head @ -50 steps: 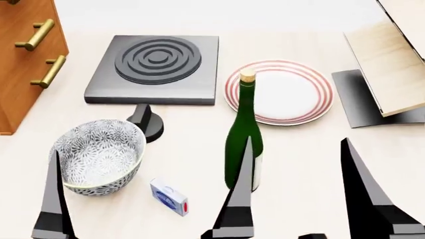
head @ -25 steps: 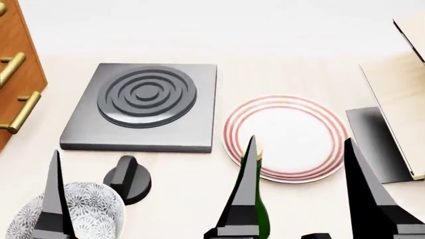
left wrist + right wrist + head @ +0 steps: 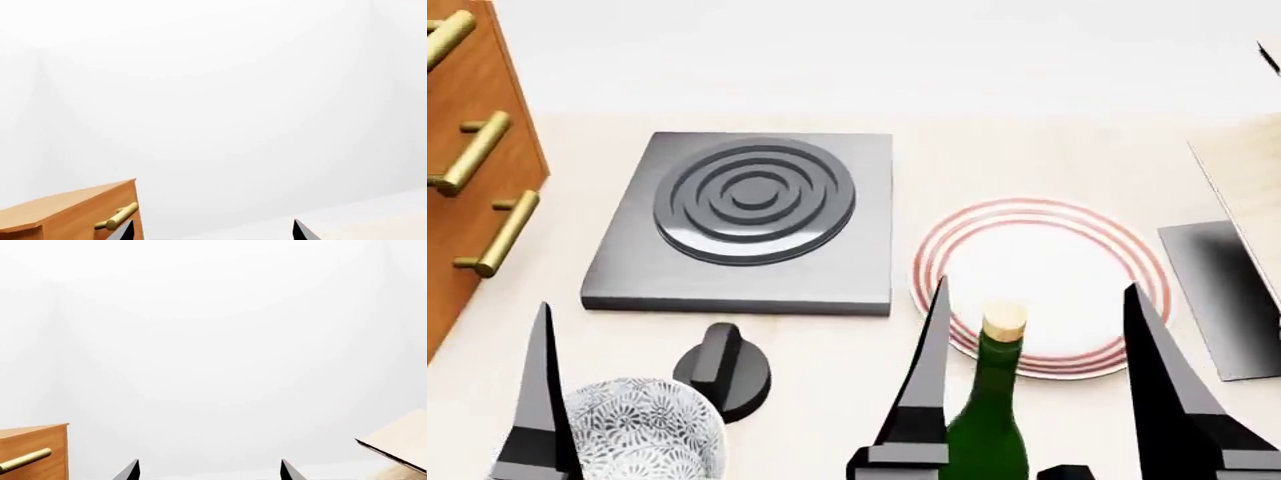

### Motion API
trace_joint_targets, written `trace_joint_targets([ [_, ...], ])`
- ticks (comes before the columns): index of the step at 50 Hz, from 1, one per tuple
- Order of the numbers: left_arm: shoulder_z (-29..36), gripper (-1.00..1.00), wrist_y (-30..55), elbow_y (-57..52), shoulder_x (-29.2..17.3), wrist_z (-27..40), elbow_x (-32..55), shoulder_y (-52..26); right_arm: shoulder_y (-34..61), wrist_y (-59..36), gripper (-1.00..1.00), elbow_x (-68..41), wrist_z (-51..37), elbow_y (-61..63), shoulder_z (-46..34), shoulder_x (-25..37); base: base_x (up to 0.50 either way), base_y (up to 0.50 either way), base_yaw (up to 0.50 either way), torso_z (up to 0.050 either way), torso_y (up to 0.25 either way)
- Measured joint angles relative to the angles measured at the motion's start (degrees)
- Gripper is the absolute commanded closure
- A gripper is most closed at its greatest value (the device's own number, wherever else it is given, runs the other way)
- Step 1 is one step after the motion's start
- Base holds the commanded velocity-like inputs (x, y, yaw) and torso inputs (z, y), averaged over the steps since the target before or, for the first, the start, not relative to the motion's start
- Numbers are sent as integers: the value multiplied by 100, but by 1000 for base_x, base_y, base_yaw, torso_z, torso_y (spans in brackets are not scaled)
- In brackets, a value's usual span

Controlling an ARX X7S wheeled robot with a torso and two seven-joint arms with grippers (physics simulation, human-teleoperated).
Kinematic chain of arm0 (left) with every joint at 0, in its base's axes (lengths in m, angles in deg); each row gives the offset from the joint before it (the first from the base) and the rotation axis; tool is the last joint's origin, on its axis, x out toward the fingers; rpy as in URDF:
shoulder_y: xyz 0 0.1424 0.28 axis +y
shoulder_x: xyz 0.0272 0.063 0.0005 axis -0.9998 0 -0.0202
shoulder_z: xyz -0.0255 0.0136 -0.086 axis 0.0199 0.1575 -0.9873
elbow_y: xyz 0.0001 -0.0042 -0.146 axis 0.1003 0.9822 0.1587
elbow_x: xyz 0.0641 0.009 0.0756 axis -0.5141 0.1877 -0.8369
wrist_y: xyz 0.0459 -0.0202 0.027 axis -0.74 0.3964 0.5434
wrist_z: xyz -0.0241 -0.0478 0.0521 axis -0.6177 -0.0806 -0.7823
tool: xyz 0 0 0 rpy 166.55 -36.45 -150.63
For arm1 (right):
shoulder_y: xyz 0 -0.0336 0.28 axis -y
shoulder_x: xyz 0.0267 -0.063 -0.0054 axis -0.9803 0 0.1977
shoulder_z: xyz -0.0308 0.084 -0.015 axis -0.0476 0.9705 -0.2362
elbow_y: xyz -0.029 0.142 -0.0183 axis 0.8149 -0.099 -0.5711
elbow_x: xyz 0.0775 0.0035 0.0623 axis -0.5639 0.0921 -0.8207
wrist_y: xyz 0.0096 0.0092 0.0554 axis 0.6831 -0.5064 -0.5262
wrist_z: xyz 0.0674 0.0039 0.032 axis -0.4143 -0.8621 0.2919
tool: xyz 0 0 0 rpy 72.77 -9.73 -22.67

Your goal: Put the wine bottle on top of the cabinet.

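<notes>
The wine bottle, dark green with a tan cork, stands upright at the head view's lower edge, its base out of view. My right gripper is open, and the bottle's neck shows beyond it, through the gap between its two fingers. In the right wrist view only the spread tips of this gripper show, and the bottle is hidden. My left gripper is open and empty; one of its fingers shows at the head view's lower left. The orange-brown cabinet with brass handles stands at the far left and also shows in the left wrist view and the right wrist view.
A grey burner plate lies ahead with a dark knob in front of it. A patterned bowl sits at the lower left. A red-ringed plate lies behind the bottle. A pale slanted rack on a dark base stands at the right.
The head view has come closer, so the table scene slid down, then slightly right. The bottle's neck, earlier behind the right gripper's inner finger, now shows between the fingers. The fingers' spread is unchanged.
</notes>
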State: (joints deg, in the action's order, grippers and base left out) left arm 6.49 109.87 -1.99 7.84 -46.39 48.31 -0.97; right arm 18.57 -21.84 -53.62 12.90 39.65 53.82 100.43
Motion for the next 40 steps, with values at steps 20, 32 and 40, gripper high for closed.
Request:
trace_joint_targets([
  [20,-19,-100,7,-12,43,-54,-21,-7,53,-14,-100,-76,-123,-14,-119,134,0,500,0,0,0],
  [32,-37,-100,0,-13,39,-56,-21,1,46,95,-100,-106,-185,-28,-132,194,0,0,0,0,0],
  [40,-38,-100,-9,-15,55,-75,-34,11,44,126,-100,-12,-223,-70,-178,266,0,0,0,0,0],
])
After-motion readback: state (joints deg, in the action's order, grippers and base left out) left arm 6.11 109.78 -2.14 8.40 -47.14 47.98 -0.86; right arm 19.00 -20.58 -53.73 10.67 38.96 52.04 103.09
